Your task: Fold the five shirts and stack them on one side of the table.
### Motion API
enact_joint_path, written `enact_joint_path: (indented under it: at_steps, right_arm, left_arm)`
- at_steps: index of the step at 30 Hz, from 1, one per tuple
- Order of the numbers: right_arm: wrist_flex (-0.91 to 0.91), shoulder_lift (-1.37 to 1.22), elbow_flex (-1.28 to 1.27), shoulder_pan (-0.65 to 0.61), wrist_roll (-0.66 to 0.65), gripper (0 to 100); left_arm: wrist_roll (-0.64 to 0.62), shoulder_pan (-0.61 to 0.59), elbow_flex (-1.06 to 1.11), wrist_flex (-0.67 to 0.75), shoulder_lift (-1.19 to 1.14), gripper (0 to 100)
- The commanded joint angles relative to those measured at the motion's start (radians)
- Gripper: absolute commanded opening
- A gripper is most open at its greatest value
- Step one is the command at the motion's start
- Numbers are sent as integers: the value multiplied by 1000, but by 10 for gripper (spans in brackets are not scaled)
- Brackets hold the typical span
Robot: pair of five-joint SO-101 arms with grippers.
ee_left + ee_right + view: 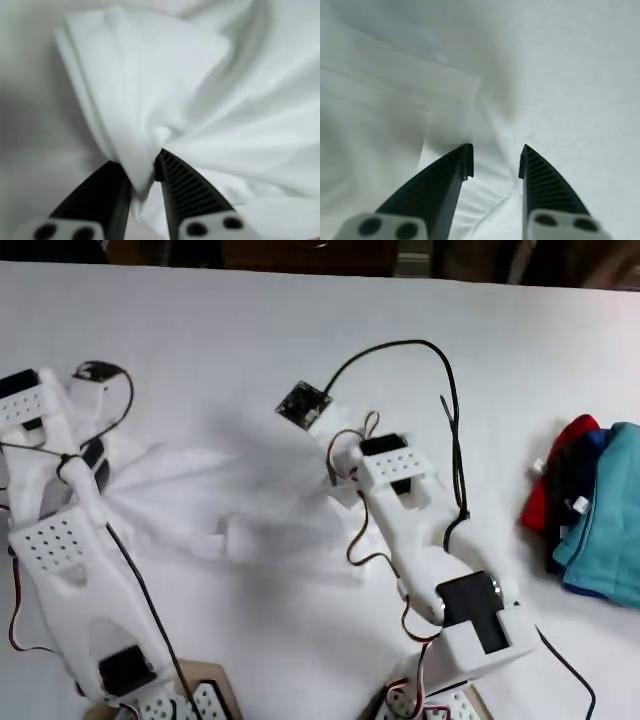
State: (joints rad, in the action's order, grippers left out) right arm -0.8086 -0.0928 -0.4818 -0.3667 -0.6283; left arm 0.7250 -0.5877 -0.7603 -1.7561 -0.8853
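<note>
Left gripper [145, 172] pinching white shirt [150, 75]; right gripper [495, 155] slightly parted over hem [490, 210]; coloured stack [590, 510] well apart.

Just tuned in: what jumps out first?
The white shirt lies crumpled between the arms, a bunched fold pinched in the left gripper. The right gripper hangs open over its edge. A red, blue and teal stack of shirts sits at the table edge beyond the right arm.

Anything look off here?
Yes: the shirt lies bunched mid-table, not flat, and the left gripper pinches a gathered wad of it rather than a clean edge; the right gripper hangs open over it.
</note>
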Motion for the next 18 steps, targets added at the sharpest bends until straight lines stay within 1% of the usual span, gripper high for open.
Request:
enact_joint_path:
  at_steps: [1, 7, 12, 15, 18]
  right_arm:
    - [39, 4, -14, 7, 14, 163]
    - [41, 5, -15, 13, 14, 163]
    - [42, 8, -15, 13, 20, 163]
    - [42, 12, -15, 13, 68, 163]
    - [44, 12, -15, 13, 78, 163]
  left_arm:
    - [-38, -21, -102, -29, 15, 24]
    - [-60, -21, -113, -29, 31, 24]
    - [-97, -14, -105, -31, 164, 24]
    - [-97, 29, -41, -31, 276, 24]
    - [-126, 97, 65, -31, 408, 24]
